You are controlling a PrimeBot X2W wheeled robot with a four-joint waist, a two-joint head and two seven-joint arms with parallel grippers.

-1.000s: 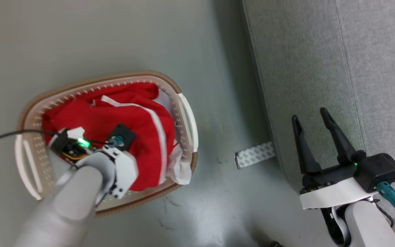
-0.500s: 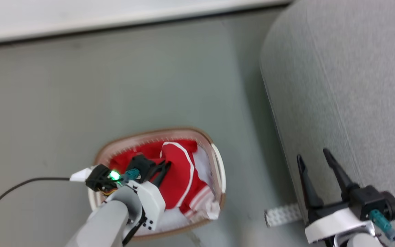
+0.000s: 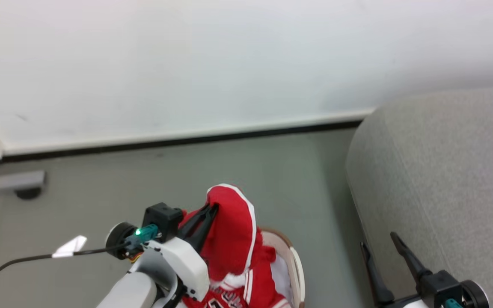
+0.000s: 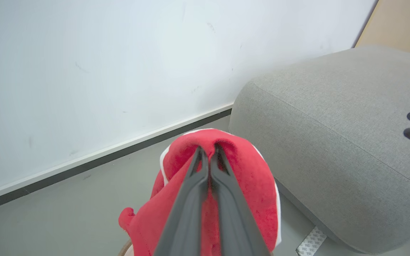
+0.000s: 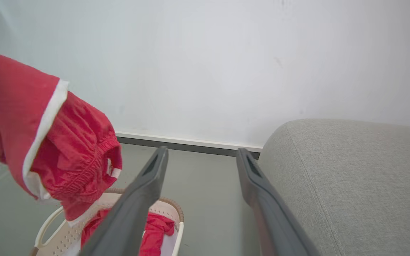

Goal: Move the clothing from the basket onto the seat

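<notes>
From the head view, the left hand (image 3: 212,208) is clamped shut on a fold of the clothing (image 3: 231,231). It holds the fold above the basket (image 3: 296,265), and the rest of the garment hangs down toward it. The right hand (image 3: 379,240) is empty, fingers apart, close by the edge of the seat (image 3: 435,171). Only a small fold is pinched. I'd guess the weight below could pull it free on the way across, dropping it on the floor (image 3: 144,171) between basket and seat.

From the left wrist view, the two fingers press together with red cloth bunched over their tips. The seat lies off to the right, across a strip of bare floor. That looks a thin hold for a sideways swing.

From the right wrist view, the garment hangs at the upper left and its tail reaches down to the basket's rim. More red fabric lies inside, and I can't tell whether it is joined to the hanging part. If the tail snags on the rim or a handle, the basket could be dragged or tipped. The open right hand also stands between garment and seat, so the cloth might drape over its fingers.
</notes>
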